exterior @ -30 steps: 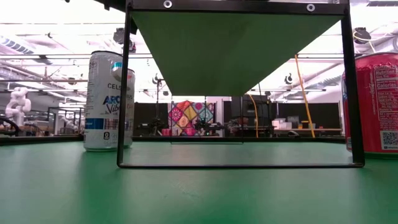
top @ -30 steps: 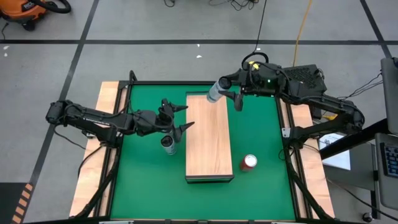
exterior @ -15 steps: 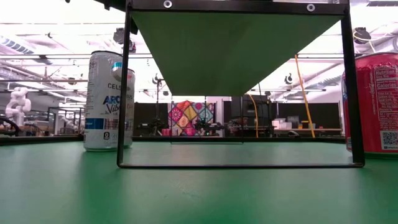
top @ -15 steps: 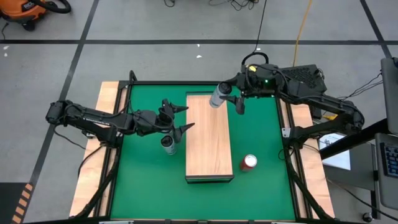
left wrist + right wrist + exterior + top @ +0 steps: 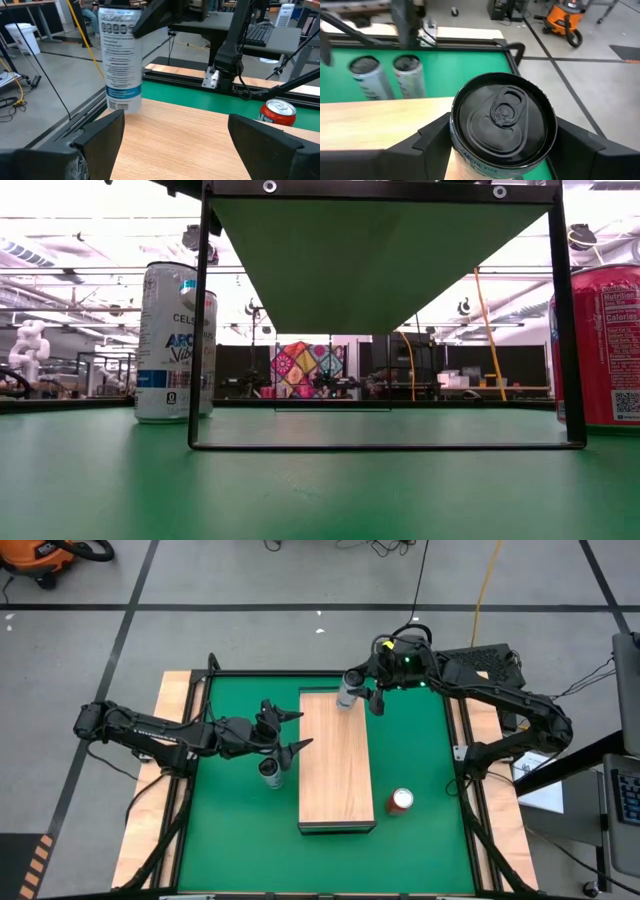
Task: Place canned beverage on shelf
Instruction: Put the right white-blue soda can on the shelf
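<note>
Silver can [image 5: 346, 693] sits clamped between right gripper [image 5: 360, 694] jaws above the shelf [image 5: 335, 770].

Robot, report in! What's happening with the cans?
Right tool shut on white can over shelf far end. Left tool open, waiting. Shelf top clear.

The right hand [image 5: 362, 697] grips a silver can [image 5: 347, 692] over the shelf [image 5: 335, 760] at its far end. The left hand [image 5: 290, 730] hovers spread, a second can [image 5: 270, 771] just beside it; a red can [image 5: 401, 801] stands well apart on the counter [image 5: 420, 760].
</note>
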Tool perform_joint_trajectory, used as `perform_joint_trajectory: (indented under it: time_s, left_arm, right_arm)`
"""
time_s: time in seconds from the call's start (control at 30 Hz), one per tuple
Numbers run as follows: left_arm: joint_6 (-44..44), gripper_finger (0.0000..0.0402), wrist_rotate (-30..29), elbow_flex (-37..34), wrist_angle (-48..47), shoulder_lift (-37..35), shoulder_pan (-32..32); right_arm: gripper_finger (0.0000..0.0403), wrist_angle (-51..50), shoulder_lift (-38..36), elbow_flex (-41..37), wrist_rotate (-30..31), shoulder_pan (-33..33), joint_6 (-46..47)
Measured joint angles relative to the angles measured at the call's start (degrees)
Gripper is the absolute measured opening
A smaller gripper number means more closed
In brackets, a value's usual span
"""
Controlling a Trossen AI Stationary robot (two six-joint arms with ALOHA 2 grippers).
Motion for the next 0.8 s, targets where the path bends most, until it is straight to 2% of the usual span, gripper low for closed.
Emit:
perform_joint_trajectory:
  time_s: [0.8]
  left_arm:
    - [0.0, 0.0354, 0.7, 0.0, 0.0, 0.0, 0.0]
  right_arm:
    - [0.0256, -4.2, -0.1, 0.0, -1.0, -2.3, -1.5]
